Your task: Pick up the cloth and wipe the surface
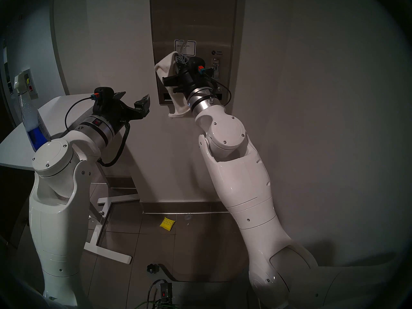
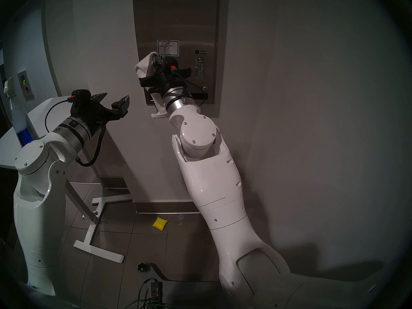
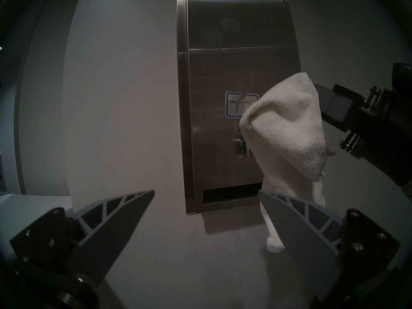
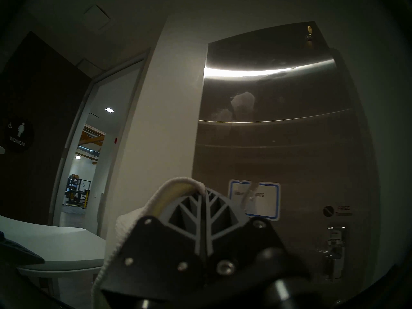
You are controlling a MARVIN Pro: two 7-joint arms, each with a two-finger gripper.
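On the steel dispenser [image 1: 194,23], "FREE Tampon" is showing right of its torn blue-bordered label [image 1: 188,48]. The right hand [image 1: 179,60] is gripping the cloth [image 1: 166,70], shut, just below that label. The left hand [image 1: 133,99] is gaping empty.

The cloth [image 3: 287,132] hid only a corner of the label, the handwriting there stayed too torn to read, and the dispenser front [image 1: 194,18] ran off the frame at twelve o'clock.
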